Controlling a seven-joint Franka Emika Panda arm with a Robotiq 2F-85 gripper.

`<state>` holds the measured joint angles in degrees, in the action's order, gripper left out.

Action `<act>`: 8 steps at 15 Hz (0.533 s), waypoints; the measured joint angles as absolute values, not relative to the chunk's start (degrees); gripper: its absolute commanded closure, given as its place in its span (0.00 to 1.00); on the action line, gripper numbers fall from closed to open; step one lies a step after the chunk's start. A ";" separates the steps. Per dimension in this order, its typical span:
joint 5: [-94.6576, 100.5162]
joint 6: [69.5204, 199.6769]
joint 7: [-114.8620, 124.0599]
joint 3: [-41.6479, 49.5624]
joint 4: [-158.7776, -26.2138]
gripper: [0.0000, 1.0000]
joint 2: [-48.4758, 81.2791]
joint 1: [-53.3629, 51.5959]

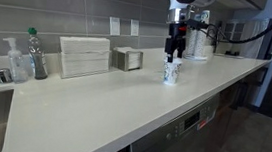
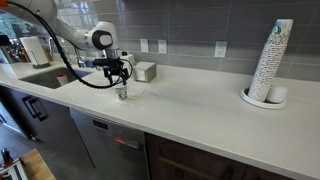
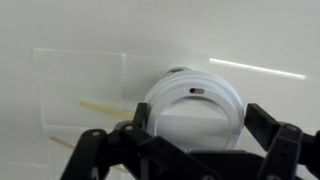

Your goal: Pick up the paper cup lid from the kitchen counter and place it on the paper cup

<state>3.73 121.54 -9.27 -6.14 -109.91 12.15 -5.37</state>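
Black hand (image 3: 188, 152) around round white paper cup lid (image 3: 190, 100)

A soap dispenser (image 1: 16, 63) stands just beside a green-capped bottle (image 1: 37, 56), near a white ribbed box (image 1: 84, 57). A small metal box (image 1: 128, 59) sits by the grey tiled wall (image 1: 52, 8). A tall cup stack (image 2: 272, 60) stands apart.

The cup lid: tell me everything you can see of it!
The paper cup lid is white, round and smooth like plastic, with a raised rim and a small dark slot near one edge. In the wrist view it lies flat between the hand's black fingers, above the kitchen counter. Whether they squeeze it I cannot tell.
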 measured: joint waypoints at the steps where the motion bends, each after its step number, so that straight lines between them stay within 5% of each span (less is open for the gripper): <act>1: 3.73 121.54 -9.27 -6.14 -109.88 0.00 12.15 -5.37; 8: 3.73 121.54 -9.27 -6.37 -109.43 0.00 11.56 -5.60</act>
